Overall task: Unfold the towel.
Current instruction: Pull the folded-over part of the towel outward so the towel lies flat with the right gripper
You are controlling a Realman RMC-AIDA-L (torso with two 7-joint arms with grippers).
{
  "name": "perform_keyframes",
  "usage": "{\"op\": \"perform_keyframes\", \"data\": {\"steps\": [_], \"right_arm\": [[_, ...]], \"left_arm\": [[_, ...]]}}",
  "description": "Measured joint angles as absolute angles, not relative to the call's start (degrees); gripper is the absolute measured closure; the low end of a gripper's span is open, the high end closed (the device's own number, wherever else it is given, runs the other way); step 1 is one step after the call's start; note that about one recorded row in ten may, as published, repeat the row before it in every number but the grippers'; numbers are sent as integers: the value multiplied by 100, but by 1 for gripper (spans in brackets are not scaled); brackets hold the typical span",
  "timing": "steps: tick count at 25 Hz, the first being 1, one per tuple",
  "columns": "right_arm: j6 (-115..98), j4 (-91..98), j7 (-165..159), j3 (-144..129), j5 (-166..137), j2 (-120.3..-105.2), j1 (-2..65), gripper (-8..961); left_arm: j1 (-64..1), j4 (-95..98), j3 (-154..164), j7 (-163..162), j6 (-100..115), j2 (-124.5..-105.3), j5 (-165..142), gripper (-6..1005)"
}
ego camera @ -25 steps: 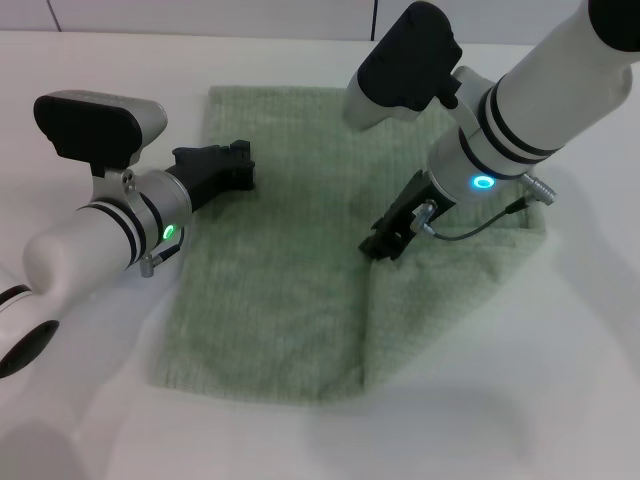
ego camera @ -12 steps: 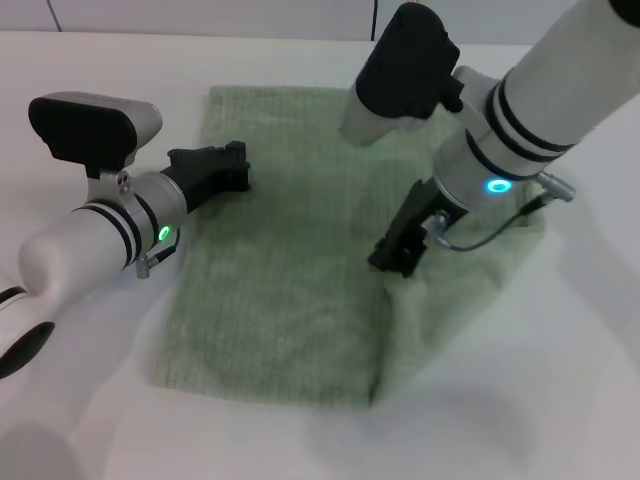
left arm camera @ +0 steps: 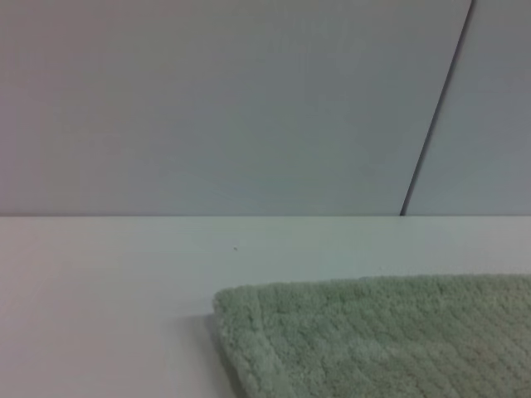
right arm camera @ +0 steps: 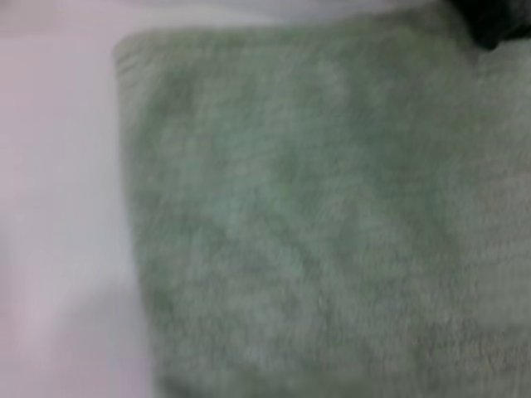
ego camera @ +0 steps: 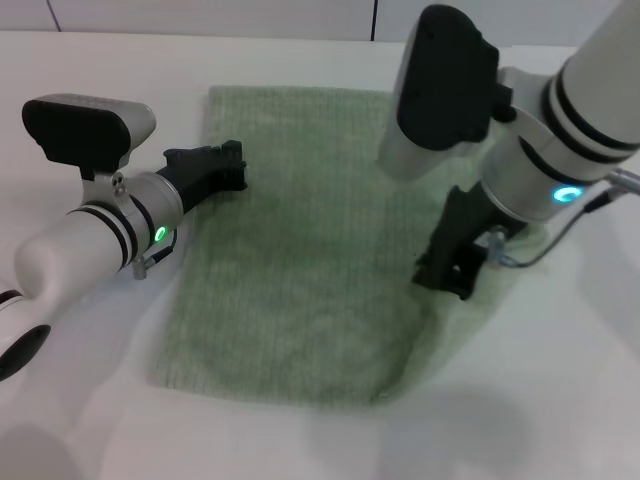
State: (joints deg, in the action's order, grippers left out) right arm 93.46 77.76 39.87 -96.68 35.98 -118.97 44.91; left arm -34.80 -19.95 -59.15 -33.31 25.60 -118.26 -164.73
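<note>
The pale sage-green towel [ego camera: 300, 250] lies on the white table, still partly doubled along its right side. My right gripper [ego camera: 445, 280] is shut on the towel's upper layer near the right edge and holds that fold raised above the table. My left gripper [ego camera: 232, 168] rests on the towel's left edge near the far left corner. The left wrist view shows a hemmed corner of the towel [left arm camera: 390, 340] on the table. The right wrist view is filled by the towel [right arm camera: 315, 224], blurred.
The white table [ego camera: 80, 400] surrounds the towel, with bare surface at the front and on the right. A pale wall with a dark seam [left arm camera: 436, 108] stands behind the table's far edge. A dark shape [right arm camera: 498, 21] sits at one corner of the right wrist view.
My right gripper has moved to the right and slightly nearer, dragging the towel's folded layer with it; the fold line has shifted right and more towel lies flat. The left arm has barely moved.
</note>
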Motion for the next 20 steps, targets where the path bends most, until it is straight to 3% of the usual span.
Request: {"op": "perform_keyframes", "data": {"steps": [20], "right_arm": [[10153,7586,3968,-9791,3020,-11899,4426,866]], "left_arm": [[-3505,-1995,-5932,-3331,2557,-11823,-16448,994]]}}
